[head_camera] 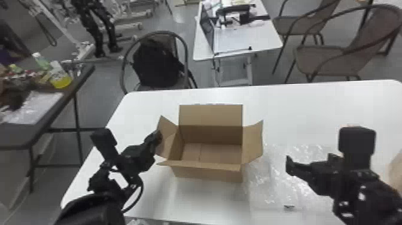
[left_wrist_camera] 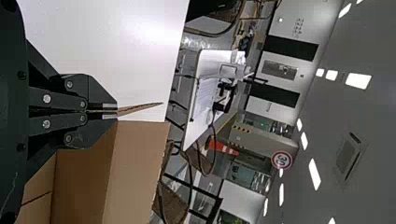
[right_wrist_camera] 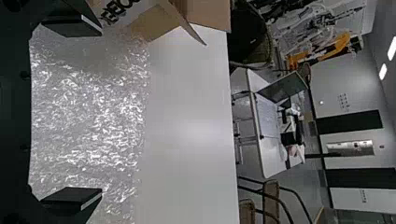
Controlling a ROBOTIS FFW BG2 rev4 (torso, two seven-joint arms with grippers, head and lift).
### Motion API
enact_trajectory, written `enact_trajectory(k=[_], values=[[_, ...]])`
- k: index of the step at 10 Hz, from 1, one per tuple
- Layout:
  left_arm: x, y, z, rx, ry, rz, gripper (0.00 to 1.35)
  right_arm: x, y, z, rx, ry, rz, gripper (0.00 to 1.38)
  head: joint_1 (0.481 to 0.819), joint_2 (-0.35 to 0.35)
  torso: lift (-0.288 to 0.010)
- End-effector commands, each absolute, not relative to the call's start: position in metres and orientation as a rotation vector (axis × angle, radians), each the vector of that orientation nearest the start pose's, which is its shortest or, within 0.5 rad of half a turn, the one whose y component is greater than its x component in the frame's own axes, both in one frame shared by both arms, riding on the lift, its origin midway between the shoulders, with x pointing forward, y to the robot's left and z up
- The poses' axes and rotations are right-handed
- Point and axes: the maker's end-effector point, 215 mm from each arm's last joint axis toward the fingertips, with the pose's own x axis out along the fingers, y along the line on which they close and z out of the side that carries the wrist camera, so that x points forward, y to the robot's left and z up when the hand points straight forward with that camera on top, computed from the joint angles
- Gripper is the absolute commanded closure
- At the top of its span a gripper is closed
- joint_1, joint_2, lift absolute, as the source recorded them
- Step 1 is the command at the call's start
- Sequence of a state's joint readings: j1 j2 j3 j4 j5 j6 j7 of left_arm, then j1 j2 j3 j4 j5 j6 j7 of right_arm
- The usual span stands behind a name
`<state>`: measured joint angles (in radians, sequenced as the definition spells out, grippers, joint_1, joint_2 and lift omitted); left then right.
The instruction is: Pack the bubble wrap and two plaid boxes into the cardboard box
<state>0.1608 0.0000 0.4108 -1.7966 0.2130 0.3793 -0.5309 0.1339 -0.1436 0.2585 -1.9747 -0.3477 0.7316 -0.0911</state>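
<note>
Beyond the table [head_camera: 299, 113] stand three chairs [head_camera: 324, 58]. On it: one cardboard box [head_camera: 209, 173], one bubble wrap sheet [head_camera: 269, 179]. Left gripper [head_camera: 159, 137] grips one side flap [head_camera: 169, 131]; right gripper [head_camera: 309, 161] is open.

Matt brown cardboard box [head_camera: 211, 173], glossy crinkled plastic bubble wrap [head_camera: 279, 179].

Room above open cardboard box [head_camera: 212, 136]; right flap [head_camera: 253, 142] juts outward; left gripper [head_camera: 158, 137], jaws on left flap [head_camera: 169, 143].
</note>
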Motion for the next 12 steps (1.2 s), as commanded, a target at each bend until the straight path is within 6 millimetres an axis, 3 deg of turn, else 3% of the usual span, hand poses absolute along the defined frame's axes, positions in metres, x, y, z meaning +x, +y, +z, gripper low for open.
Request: enact_trajectory(k=[1, 3, 5, 7, 10, 12], values=[[0.514, 0.328, -0.387, -0.272, 0.203, -0.173, 1.21, 0.492, -0.065, -0.42, 0.075, 0.612, 0.333, 0.14, 0.695, 0.272, -0.087], [0.515, 0.324, -0.387, -0.275, 0.204, -0.181, 1.21, 0.486, -0.061, -0.444, 0.075, 0.699, 0.337, 0.16, 0.695, 0.281, -0.087], [0.515, 0.325, -0.386, -0.277, 0.201, -0.18, 1.21, 0.483, -0.078, -0.473, 0.062, 0.766, 0.271, 0.16, 0.695, 0.28, -0.087], [0.516, 0.325, -0.385, -0.278, 0.198, -0.18, 1.21, 0.482, -0.08, -0.502, 0.094, 0.833, 0.265, 0.16, 0.695, 0.268, -0.087], [0.518, 0.322, -0.385, -0.281, 0.195, -0.187, 1.21, 0.483, -0.076, -0.525, 0.124, 0.893, 0.268, 0.16, 0.695, 0.268, -0.087], [0.518, 0.32, -0.385, -0.283, 0.195, -0.19, 1.21, 0.483, -0.076, -0.528, 0.123, 0.907, 0.27, 0.16, 0.695, 0.267, -0.087]])
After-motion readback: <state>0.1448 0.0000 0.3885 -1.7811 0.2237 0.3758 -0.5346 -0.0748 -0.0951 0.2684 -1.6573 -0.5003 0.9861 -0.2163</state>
